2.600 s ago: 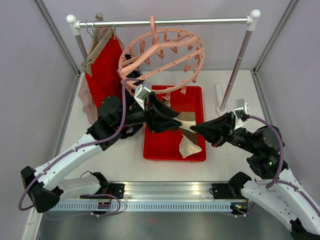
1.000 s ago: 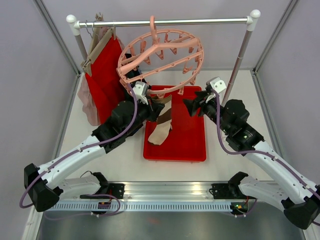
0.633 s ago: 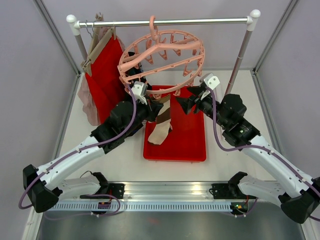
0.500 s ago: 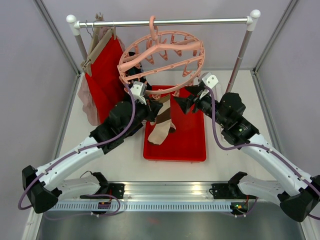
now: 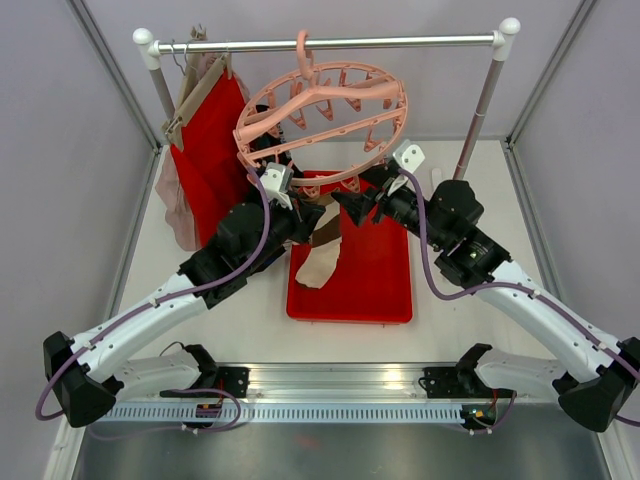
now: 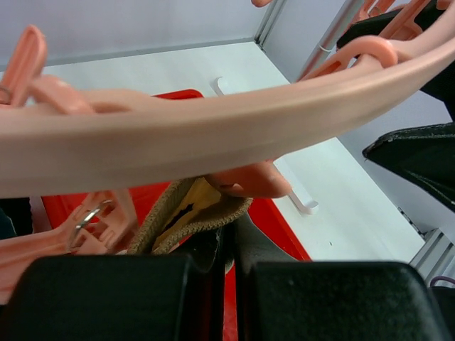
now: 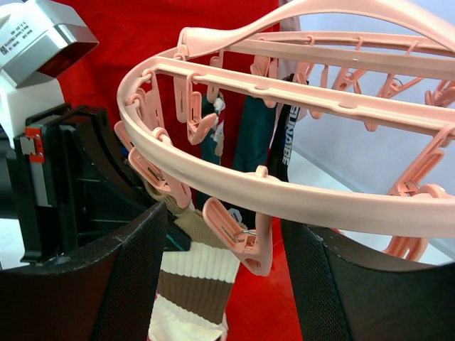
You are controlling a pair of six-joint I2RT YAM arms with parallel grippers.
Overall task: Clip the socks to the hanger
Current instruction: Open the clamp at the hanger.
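Overhead, the left arm reaches from 7 o'clock up to the near rim of the hanger [image 5: 330, 92]. Its left gripper [image 5: 305, 210] is pinched on the cuff of a tan sock [image 5: 318, 262] that dangles toward 6 o'clock over the red tray [image 5: 370, 290], while the right arm bends in from 4 o'clock, bringing the right gripper [image 5: 350, 203] to 3 o'clock of the sock. Only the right wrist view shows that gripper spread either side of a pink peg [image 7: 238, 238], the tan sock's brown-and-white stripes at 7 o'clock of it, and dark socks [image 7: 249, 138] clipped on the far side; the left wrist view puts the cuff just under that same peg [image 6: 252, 177].
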